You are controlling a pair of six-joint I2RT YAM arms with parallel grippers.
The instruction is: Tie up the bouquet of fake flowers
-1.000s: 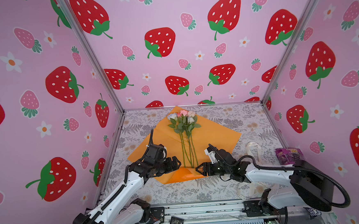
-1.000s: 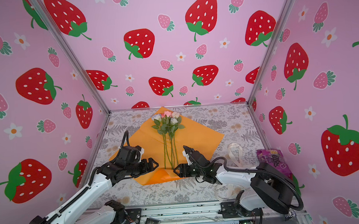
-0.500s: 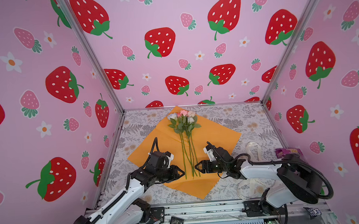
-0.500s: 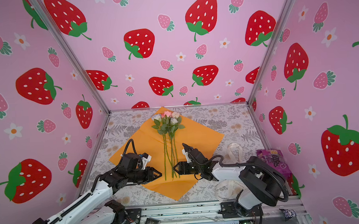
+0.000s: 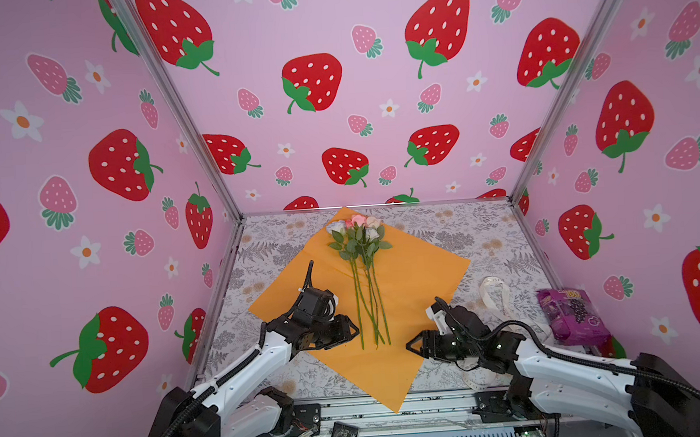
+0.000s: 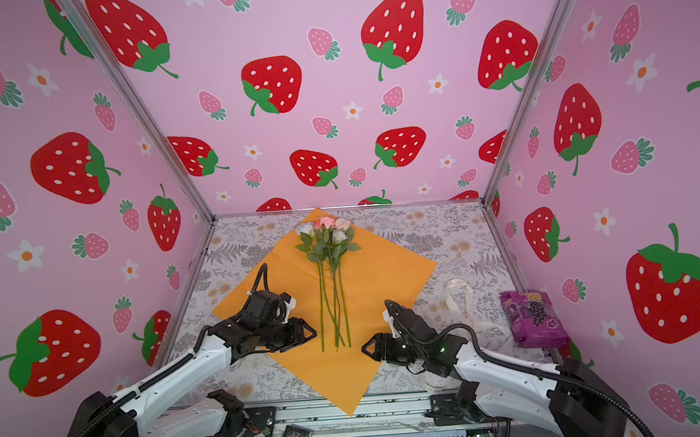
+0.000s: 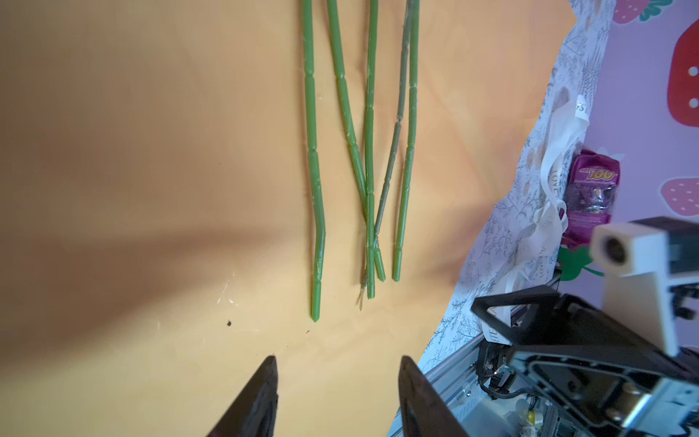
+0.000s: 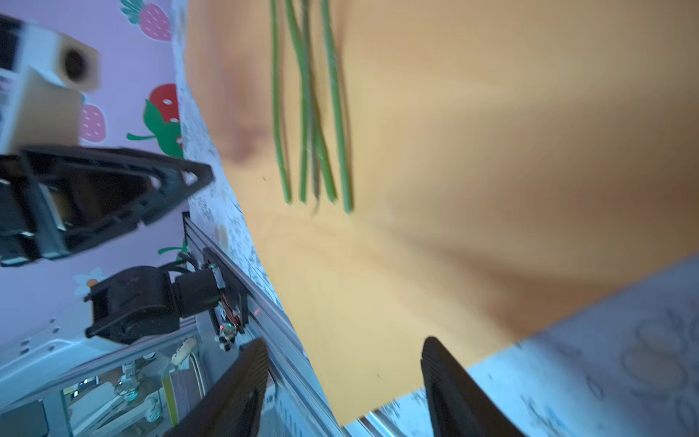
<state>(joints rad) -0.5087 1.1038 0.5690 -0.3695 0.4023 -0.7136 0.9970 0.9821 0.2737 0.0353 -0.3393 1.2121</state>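
Inspection of the work cell as it stands: the bouquet of fake flowers (image 5: 360,244) lies flat on an orange paper sheet (image 5: 422,273), which is set corner-on across the patterned table (image 5: 444,226), with its near corner reaching over the front rail. The pink and white blooms point toward the back wall and the green stems (image 7: 368,151) run toward the front, loose and untied, two or three of them crossing near their cut ends. In both top views the left gripper (image 5: 354,331) sits low over the paper just to the left of the stem ends. Its wrist view shows its jaws parted with only bare paper between them, and nothing is grasped. The right gripper (image 5: 408,345) sits at the paper's near right edge, a little apart from the stems. Its own wrist view, somewhat blurred, shows its jaws also spread and empty. The two grippers face each other across the stem ends, and neither touches the flowers. A cream ribbon (image 5: 492,292) lies on the table to the right of the paper, with a purple packet (image 5: 573,316) beyond it against the right wall.
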